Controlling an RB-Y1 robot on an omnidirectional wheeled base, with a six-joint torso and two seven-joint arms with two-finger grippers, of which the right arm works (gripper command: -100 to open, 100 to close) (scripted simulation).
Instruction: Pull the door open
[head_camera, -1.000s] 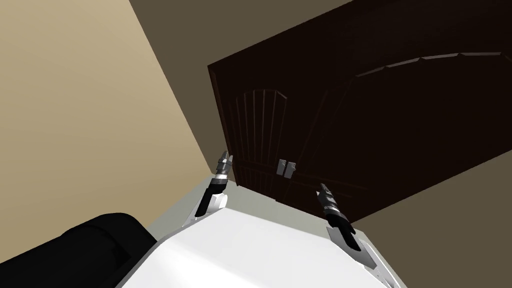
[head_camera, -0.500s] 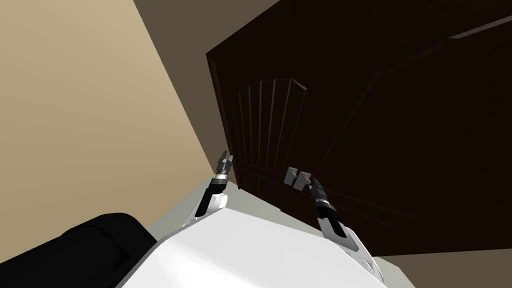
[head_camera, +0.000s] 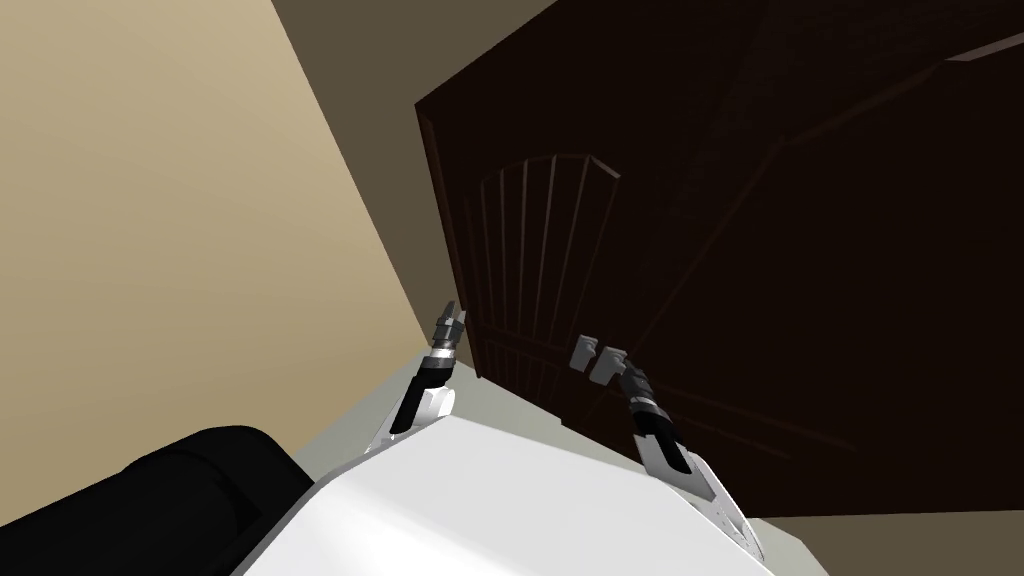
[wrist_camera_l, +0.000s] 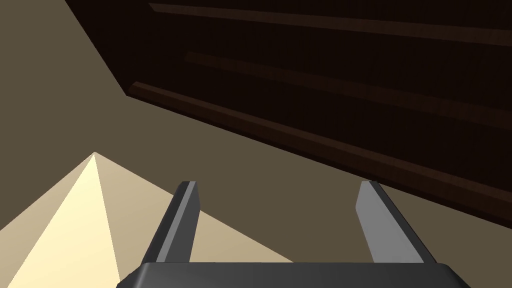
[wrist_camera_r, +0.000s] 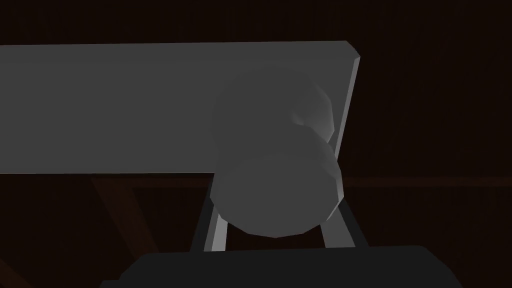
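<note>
Two claws are up. The right claw (head_camera: 626, 372) is clamped on one round grey knob (wrist_camera_r: 275, 165). Its two fingers (wrist_camera_r: 216, 232) press the knob's sides, closer together than the left pair. The knob covers their tips. Behind the knob lies a flat grey handle plate (wrist_camera_r: 125, 107), with the knob at its end. Dark brown door (head_camera: 800, 300) surrounds the plate on all sides.

In the head view this plate sits at 11 o'clock from the right claw and touches its tip. A second handle plate (head_camera: 582, 349) stands just beside it at 10 o'clock, which makes two plates in all. Both are mounted low on the door. One arched panel of vertical slats (head_camera: 535, 250) rises at 12 o'clock from them.

The left claw (wrist_camera_l: 277, 192) holds nothing, and its two fingers stand apart. It hangs at 9 o'clock from the plates, well apart from them, near the door's left edge. Past its fingers, in its wrist view, the door's dark edge runs at 1 o'clock over a dull brown wall (head_camera: 330, 60).

A lighter beige wall (head_camera: 150, 200) fills the head view from 9 to 11 o'clock. One black rounded shape (head_camera: 150, 500) lies at 8 o'clock from the left claw. A pale floor (head_camera: 490, 392) shows between the left claw and the door.
</note>
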